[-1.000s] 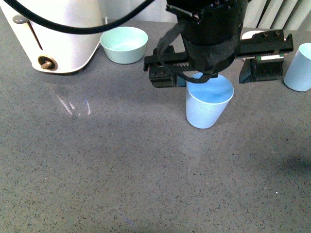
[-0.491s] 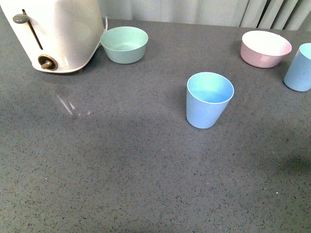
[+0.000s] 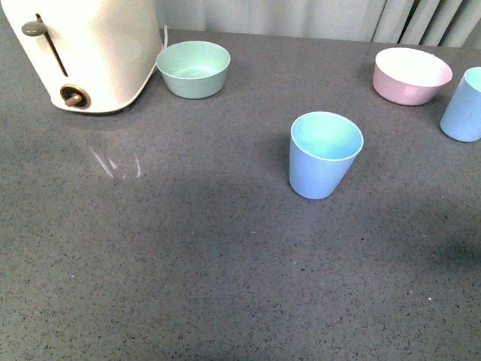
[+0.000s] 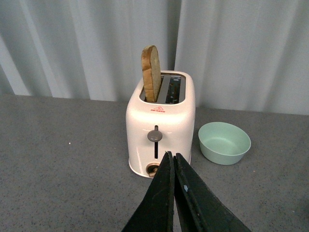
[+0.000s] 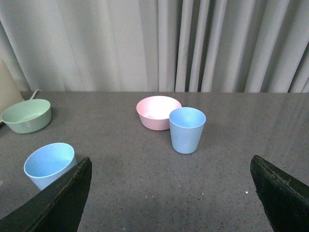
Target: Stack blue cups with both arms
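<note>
On the grey countertop (image 3: pixel 225 263), the white toaster (image 3: pixel 90 53) sits far left. The middle blue cup (image 3: pixel 325 154) stands upright, well apart from the second blue cup (image 3: pixel 462 105), which is just beside the pink bowl (image 3: pixel 412 75). Left gripper (image 4: pixel 174 193) pinched together, holding nothing; right gripper (image 5: pixel 170 164) spread wide.

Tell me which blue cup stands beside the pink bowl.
The far-right blue cup, beside the pink bowl; the other blue cup stands alone mid-table.
</note>
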### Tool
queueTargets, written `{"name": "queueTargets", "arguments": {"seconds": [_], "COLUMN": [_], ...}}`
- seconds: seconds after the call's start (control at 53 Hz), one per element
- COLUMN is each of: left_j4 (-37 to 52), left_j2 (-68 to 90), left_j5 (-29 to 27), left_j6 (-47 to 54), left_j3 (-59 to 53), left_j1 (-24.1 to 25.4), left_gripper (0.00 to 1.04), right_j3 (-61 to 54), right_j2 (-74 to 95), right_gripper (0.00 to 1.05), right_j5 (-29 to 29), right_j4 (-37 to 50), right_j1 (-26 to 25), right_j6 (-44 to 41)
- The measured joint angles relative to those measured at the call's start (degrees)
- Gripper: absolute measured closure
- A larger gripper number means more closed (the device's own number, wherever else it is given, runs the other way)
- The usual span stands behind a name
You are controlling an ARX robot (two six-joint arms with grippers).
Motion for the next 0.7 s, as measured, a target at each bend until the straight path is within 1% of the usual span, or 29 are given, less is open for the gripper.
{"name": "queueTargets", "arguments": {"seconds": [0.226, 0.472, 0.491, 0.547, 0.623, 0.698], "left_j4": [-2.91, -7.74, -8.22, -9.81, -11.54, -11.52], "left_j2": [-8.48, -16.83, -17.51, -19.76, -22.08, -23.23], "left_j5": [3.80, 6.82, 7.37, 11.45, 11.82, 12.15], "left_j6": [0.11, 0.22, 0.22, 0.26, 0.24, 0.24], "left_j3": [-5.81, -9.20, -9.46, -10.14, -10.75, -11.56], "left_j1": [4.63, 7.58, 7.98, 11.06, 12.87, 13.14], "left_gripper": [1.03, 1.03, 1.03, 1.03, 1.03, 1.03], "right_j3": [0.00, 0.00, 0.00, 0.00, 0.00, 0.00], "right_j2": [0.00, 0.00, 0.00, 0.00, 0.00, 0.00], "right_gripper": [0.09, 0.09, 0.09, 0.09, 0.09, 0.09], "right_j5": [-0.04, -0.02, -0.04, -0.07, -0.02, -0.02], "right_j4": [0.00, 0.00, 0.00, 0.00, 0.00, 0.00], "right_j1": [0.00, 0.00, 0.00, 0.00, 0.00, 0.00], "right_j6": [-0.02, -0.02, -0.02, 0.00, -0.02, -0.02]}}
